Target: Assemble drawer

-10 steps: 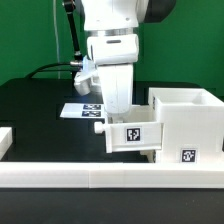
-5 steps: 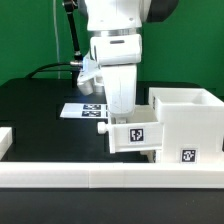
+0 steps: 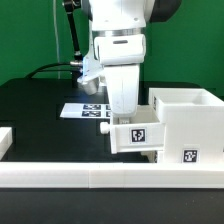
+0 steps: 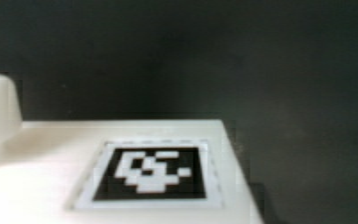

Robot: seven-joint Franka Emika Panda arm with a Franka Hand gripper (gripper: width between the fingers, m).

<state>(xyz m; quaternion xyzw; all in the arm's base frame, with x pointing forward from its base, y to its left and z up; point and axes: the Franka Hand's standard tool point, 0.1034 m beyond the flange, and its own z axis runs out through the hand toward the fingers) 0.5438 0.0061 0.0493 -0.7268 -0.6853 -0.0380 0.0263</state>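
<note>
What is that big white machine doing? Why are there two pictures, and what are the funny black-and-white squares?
The big white machine is a robot arm. At its end sits a gripper, a hand with two fingers. One picture comes from a camera standing off to the side. The other comes from a little camera on the arm's wrist, which sees one tag up close. On the black table are white drawer parts: a big box and a small tray beside it. In front lies a long white rail, and behind it the flat marker board. The gripper reaches down to the tray and is holding it, but its fingertips are hidden.
</note>
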